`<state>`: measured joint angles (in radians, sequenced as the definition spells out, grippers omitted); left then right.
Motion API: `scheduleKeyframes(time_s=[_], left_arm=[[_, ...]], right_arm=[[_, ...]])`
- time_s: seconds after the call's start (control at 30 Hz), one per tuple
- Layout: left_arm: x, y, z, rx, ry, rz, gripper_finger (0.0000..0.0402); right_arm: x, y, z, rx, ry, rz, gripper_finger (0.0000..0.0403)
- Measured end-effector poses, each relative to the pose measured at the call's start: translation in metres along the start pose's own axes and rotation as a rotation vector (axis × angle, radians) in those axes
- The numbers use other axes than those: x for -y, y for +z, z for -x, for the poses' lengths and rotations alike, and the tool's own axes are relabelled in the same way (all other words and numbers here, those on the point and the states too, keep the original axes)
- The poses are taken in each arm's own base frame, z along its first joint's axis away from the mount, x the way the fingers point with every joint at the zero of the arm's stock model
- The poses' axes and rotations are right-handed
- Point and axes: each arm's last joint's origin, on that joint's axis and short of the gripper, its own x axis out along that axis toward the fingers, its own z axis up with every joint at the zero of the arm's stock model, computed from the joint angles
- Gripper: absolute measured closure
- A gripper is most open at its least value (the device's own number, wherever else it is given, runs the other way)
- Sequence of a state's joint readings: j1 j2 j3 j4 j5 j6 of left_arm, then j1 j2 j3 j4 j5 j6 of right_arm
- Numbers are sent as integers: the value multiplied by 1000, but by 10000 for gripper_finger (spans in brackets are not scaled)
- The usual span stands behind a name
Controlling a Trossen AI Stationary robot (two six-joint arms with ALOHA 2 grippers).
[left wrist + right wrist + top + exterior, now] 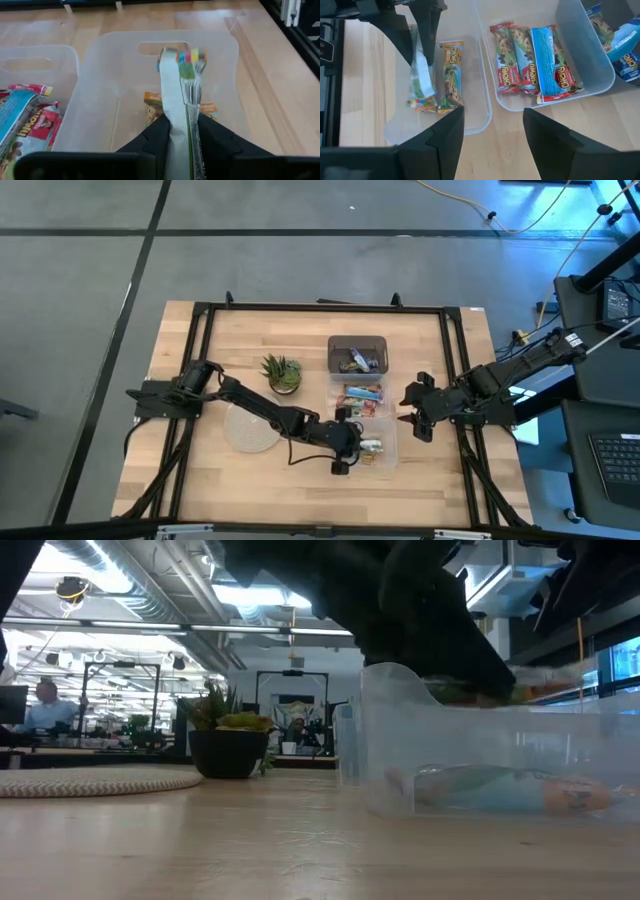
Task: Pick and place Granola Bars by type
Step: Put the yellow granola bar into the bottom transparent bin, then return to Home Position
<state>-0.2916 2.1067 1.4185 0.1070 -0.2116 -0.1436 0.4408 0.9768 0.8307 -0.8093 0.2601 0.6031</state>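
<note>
Two clear bins and a grey one stand in a row right of the table's middle. My left gripper reaches over the near bin and is shut on a silver and green granola bar. An orange and green bar lies flat on that bin's floor. The middle bin holds several red, green and blue bars. The far bin holds purple and blue ones. My right gripper hangs open to the right of the bins, above the table, with nothing between its fingers. My left gripper pinches the bar's near end between its two fingers, with the bar standing on edge. The fingers slant down from the table's left and lie along the bar. The bar reaches down past the fingertips into the near bin. Whether its free end touches the floor, I cannot tell.
A small potted plant stands left of the bins. A round pale woven mat lies near it under the left arm. Bare wood shows along the table's near edge.
</note>
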Motion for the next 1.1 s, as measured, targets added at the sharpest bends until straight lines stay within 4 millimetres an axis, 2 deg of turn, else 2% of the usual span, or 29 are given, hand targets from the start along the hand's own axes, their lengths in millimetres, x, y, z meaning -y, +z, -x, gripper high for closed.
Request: scheduleKeyframes(time_s=[0.3,0.37,0.57,0.73,0.87,1.1], left_arm=[[-2,1,0,12,63,0,259],[-4,4,7,-5,87,-5,248],[-22,40,62,-23,217,-37,236],[-47,51,116,-9,303,-7,239],[-63,30,154,30,296,66,239],[-79,-32,217,209,284,149,238]], right_arm=[[0,1,0,6,3,-26,196],[0,1,2,10,6,-25,196],[0,9,21,69,76,60,196],[9,1,28,121,59,20,196],[17,-8,35,225,123,-13,196],[35,-28,42,442,235,-23,196]])
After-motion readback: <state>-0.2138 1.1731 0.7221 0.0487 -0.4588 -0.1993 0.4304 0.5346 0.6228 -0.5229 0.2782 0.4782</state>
